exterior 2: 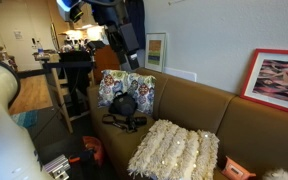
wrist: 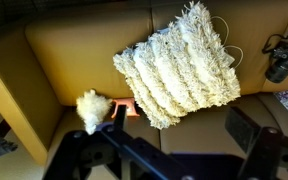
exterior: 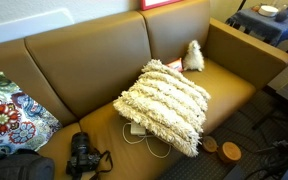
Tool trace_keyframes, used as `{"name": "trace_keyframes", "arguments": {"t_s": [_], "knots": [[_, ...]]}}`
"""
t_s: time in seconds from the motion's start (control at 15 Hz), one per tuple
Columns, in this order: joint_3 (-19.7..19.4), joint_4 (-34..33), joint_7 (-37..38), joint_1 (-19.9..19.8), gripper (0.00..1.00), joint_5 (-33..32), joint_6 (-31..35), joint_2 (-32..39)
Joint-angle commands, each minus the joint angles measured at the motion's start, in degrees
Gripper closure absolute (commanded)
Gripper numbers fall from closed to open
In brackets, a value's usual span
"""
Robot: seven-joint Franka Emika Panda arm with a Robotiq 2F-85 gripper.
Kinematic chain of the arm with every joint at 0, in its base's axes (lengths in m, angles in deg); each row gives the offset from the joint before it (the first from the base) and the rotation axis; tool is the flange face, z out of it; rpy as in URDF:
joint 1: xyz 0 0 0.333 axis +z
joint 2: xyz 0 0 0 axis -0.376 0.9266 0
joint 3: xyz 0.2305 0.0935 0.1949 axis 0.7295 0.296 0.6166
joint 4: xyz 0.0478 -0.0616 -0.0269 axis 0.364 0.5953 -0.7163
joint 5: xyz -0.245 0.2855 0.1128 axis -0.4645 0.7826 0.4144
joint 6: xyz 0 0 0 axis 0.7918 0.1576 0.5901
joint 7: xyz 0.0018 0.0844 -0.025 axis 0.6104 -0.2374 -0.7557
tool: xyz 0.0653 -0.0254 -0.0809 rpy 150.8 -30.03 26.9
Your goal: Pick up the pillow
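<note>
While the gripper hovers with fingers spread, the pillow lies untouched

Approach looks like the step in hand: the pillow rests flat on the brown sofa seat, well apart from the empty jaws. Next should come a descent and a pinch into its tufts

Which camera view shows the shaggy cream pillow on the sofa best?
The wrist view: the pillow appears whole and largest there, seen from above, with its tufted rows clear. In an exterior view the pillow is also whole, but smaller. In an exterior view the pillow is cut by the picture's bottom edge.
</note>
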State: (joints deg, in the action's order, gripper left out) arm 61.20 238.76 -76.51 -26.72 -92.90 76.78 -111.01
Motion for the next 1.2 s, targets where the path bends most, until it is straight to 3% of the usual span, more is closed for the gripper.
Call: {"name": "trace_keyframes", "arguments": {"t_s": [0.0, 0.33, 0.8, 1.13], "knots": [[0.4, 0.7, 0.0, 0.1, 0.0, 0.3, 1.1, 0.3], [1.7, 0.9, 2.6, -1.9, 0.0, -1.6, 9.1, 5.5], [2.3, -4.6, 7.3, -7.7, 0.0, -7.3, 31.6, 27.9], [2.4, -10.8, 9.9, -13.3, 0.0, -13.3, 43.1, 45.2]]}}
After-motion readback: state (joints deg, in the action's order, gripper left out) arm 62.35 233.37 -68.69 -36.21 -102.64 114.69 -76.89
